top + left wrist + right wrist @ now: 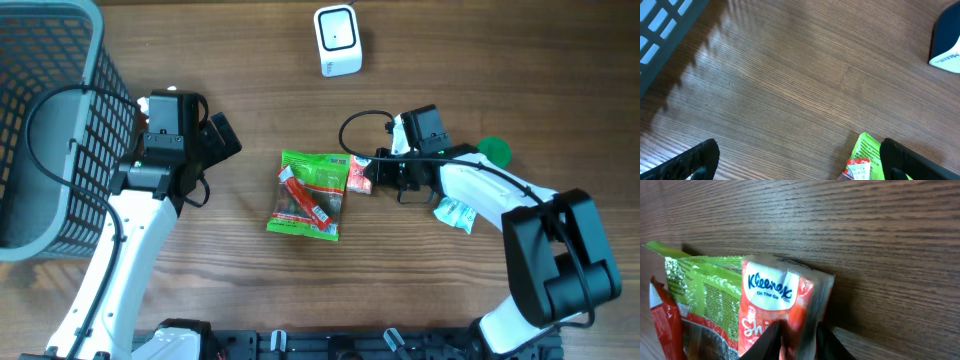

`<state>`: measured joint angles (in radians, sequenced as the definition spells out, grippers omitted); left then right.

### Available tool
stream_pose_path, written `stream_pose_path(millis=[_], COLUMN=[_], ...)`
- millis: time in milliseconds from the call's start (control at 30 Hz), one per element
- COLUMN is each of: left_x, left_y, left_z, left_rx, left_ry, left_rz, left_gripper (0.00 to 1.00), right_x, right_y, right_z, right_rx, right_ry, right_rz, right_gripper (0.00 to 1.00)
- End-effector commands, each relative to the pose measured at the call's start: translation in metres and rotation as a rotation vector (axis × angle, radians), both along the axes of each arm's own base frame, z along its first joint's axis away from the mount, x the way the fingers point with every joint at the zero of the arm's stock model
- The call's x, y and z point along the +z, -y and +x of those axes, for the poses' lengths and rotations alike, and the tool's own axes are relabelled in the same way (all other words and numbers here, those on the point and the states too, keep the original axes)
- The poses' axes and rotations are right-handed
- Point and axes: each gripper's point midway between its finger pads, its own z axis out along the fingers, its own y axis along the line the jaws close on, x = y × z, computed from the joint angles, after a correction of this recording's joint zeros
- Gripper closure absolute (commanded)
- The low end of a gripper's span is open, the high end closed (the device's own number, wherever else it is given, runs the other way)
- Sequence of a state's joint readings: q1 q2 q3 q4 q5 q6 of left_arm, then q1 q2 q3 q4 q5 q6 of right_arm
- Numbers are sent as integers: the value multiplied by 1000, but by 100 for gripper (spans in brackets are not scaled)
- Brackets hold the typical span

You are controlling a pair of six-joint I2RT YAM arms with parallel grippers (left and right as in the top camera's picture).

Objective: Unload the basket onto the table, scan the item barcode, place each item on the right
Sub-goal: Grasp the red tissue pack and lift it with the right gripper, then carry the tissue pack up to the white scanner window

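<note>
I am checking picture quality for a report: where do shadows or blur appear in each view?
Overhead: even light, all sharp, no glare on the table. Left wrist: the basket throws a grid shadow on the wood; the near fingers look soft. Right wrist: the Kleenex pack is sharp, dark shadow at its right.

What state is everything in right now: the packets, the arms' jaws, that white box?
Kleenex pack: gripped at one end, beside the snack packet.
Green snack packet: lying flat on the table.
White scanner: standing, unused.
Basket: upright.
Left jaws: wide open, empty.
Right jaws: shut on the Kleenex pack.
</note>
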<state>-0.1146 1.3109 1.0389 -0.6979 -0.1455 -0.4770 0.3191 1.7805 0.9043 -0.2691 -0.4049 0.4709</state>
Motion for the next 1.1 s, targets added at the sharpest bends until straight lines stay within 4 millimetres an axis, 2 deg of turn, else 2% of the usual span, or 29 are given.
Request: stream_pose_path(millis=[0, 33, 100, 167, 233, 300, 433, 600, 700, 800, 967, 1067], left_x=[3, 3, 3, 3, 3, 3, 3, 3, 3, 3, 3, 3], left_y=[-4, -4, -4, -4, -4, -4, -4, -4, -4, -4, -4, -4], left_z=[2, 2, 2, 2, 2, 2, 2, 2, 2, 2, 2, 2], left_rx=[10, 10, 10, 10, 10, 10, 10, 10, 10, 10, 10, 10], left_ry=[10, 10, 10, 10, 10, 10, 10, 10, 10, 10, 10, 9], left_rz=[7, 7, 7, 7, 7, 7, 7, 7, 7, 7, 7, 7], left_gripper=[0, 0, 0, 0, 0, 0, 0, 0, 0, 0, 0, 0], right_x=[-28, -34, -36, -25, 8, 52, 132, 186, 216, 260, 332, 348], right_y=[12, 12, 12, 6, 0, 2, 8, 30, 31, 37, 51, 53], right_z=[-9, -10, -10, -5, 6, 15, 11, 4, 2, 4, 25, 50], right_rx=[-28, -29, -25, 3, 71, 77, 132, 27, 31, 9, -24, -27], right_ry=[-55, -66, -66, -32, 54, 134, 346, 472, 477, 465, 446, 473], right_rz=[-56, -60, -60, -24, 38, 74, 74, 16, 11, -25, -143, -209], right_gripper=[75, 78, 96, 96, 96, 96, 96, 96, 96, 96, 96, 96])
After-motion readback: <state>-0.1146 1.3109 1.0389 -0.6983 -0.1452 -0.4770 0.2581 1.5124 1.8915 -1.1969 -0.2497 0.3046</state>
